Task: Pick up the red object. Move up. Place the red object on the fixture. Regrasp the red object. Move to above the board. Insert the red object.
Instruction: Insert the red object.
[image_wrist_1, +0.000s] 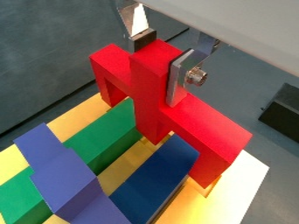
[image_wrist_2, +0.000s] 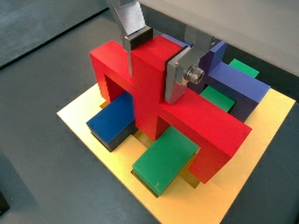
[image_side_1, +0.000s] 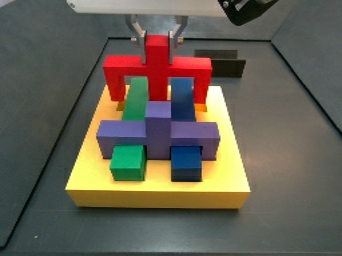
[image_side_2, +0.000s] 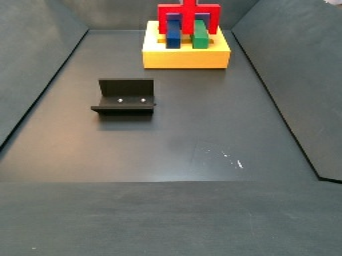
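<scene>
Gripper (image_wrist_1: 160, 54) of mine sits over the far end of the board (image_side_1: 158, 188), jaws closed on the upright stub of the red object (image_wrist_1: 152, 92); silver fingers (image_wrist_1: 184, 74) press that stub from two sides in both wrist views. Gripper (image_wrist_2: 160, 54) top is cut off by the frame edge in both. Red object (image_wrist_2: 158, 101) has its long bar across the board, legs down among the blocks; the legs are not seated in slots yet, the outer legs' bottoms show just above them. In a side view the red object (image_side_1: 159, 70) stands behind the purple block (image_side_1: 158, 130), with green block (image_side_1: 127, 162) and blue block (image_side_1: 187, 164) in front. Gripper (image_side_1: 158, 30) mostly hidden there by a white housing. In a side view the fixture (image_side_2: 126, 97) stands on the floor well apart from the board (image_side_2: 186, 56); red object (image_side_2: 189, 18) is small and cropped at the top, gripper not visible.
</scene>
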